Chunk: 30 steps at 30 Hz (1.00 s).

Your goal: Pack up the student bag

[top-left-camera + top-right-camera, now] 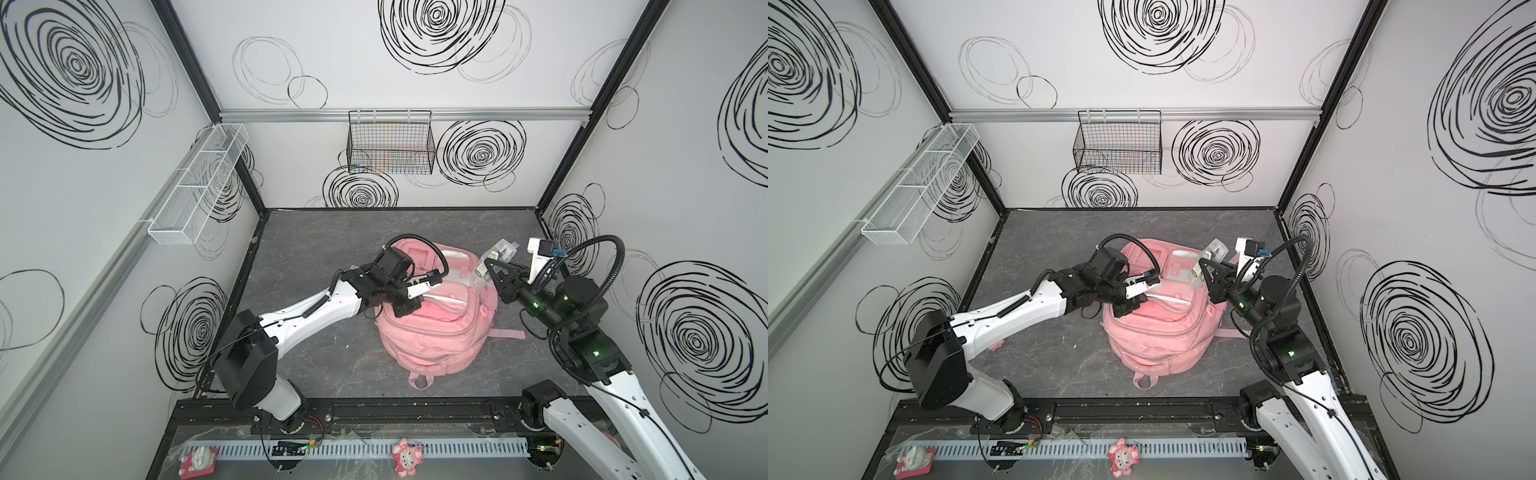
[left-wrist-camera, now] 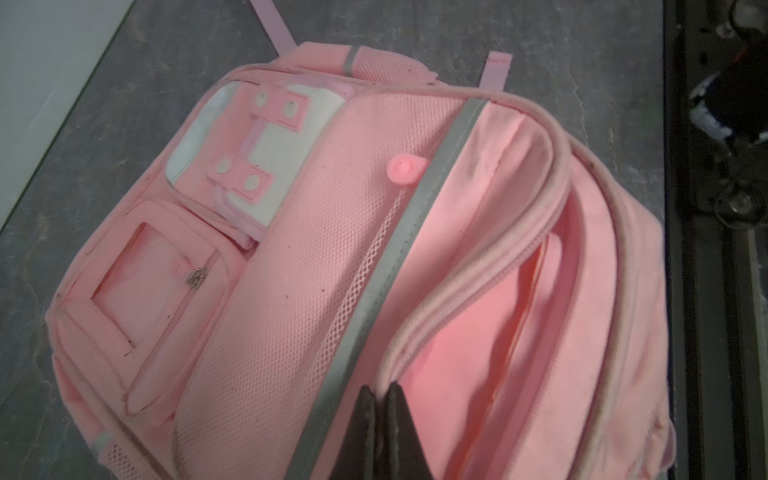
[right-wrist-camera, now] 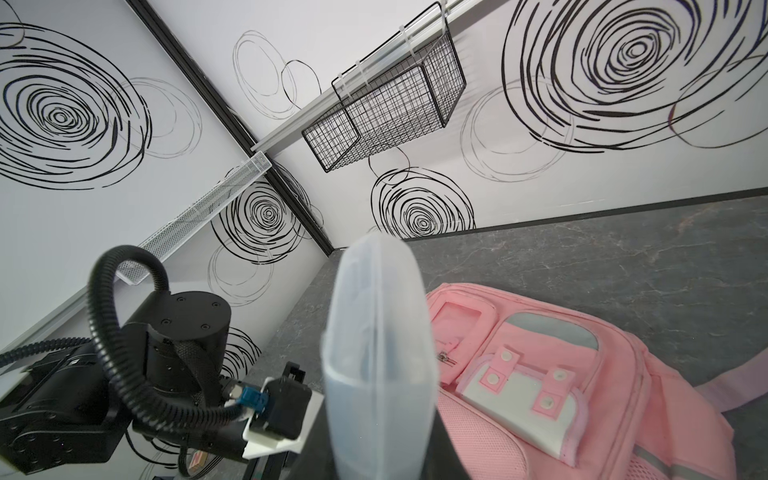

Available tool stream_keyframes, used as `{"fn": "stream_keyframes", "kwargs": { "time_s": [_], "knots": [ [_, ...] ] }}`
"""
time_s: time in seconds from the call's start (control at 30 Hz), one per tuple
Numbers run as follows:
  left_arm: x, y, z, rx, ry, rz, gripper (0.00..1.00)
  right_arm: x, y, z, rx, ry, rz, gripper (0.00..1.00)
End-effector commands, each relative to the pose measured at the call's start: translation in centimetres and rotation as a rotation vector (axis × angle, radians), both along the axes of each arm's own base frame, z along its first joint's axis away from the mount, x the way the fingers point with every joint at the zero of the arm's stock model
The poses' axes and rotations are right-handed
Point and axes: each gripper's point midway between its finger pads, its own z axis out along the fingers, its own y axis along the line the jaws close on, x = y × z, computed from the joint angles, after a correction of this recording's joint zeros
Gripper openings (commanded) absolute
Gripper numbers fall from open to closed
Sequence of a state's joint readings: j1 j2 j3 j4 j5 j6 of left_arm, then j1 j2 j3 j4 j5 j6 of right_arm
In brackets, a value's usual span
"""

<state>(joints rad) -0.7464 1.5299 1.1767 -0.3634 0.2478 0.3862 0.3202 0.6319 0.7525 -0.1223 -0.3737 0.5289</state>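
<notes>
The student bag, a pink backpack, lies face up mid-table with its top loop toward the front edge. One zip compartment gapes open. My left gripper is shut on the pale rim of that opening, at the bag's left side. My right gripper hovers over the bag's far right corner, shut on a clear plastic case held on edge. Its fingertips are hidden behind the case in the right wrist view.
A black wire basket hangs on the back wall and a white mesh basket on the left wall. A pink strap trails right of the bag. Two small pink toys sit by the front rail.
</notes>
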Motion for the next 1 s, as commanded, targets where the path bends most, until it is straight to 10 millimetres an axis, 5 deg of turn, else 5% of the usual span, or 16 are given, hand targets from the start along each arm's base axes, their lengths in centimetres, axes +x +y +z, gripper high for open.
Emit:
{"fn": "stream_keyframes", "kwargs": {
  "time_s": [0.0, 0.43, 0.73, 0.97],
  "knots": [
    [5.4, 1.1, 7.6, -0.264, -0.108, 0.295, 0.00, 0.1, 0.1, 0.5, 0.078, 0.011, 0.004, 0.02],
    [5.3, 1.0, 14.4, -0.646, -0.005, 0.636, 0.00, -0.8, 1.2, -7.2, 0.462, 0.347, 0.011, 0.00],
    [4.8, -1.0, 15.4, -0.693, -0.014, 0.650, 0.00, -1.3, 4.1, -9.2, 0.541, 0.397, 0.031, 0.03],
    [3.9, -2.8, 15.7, -0.703, 0.021, 0.564, 0.00, 1.4, 6.0, -10.6, 0.535, 0.414, 0.022, 0.06]
  ]
}}
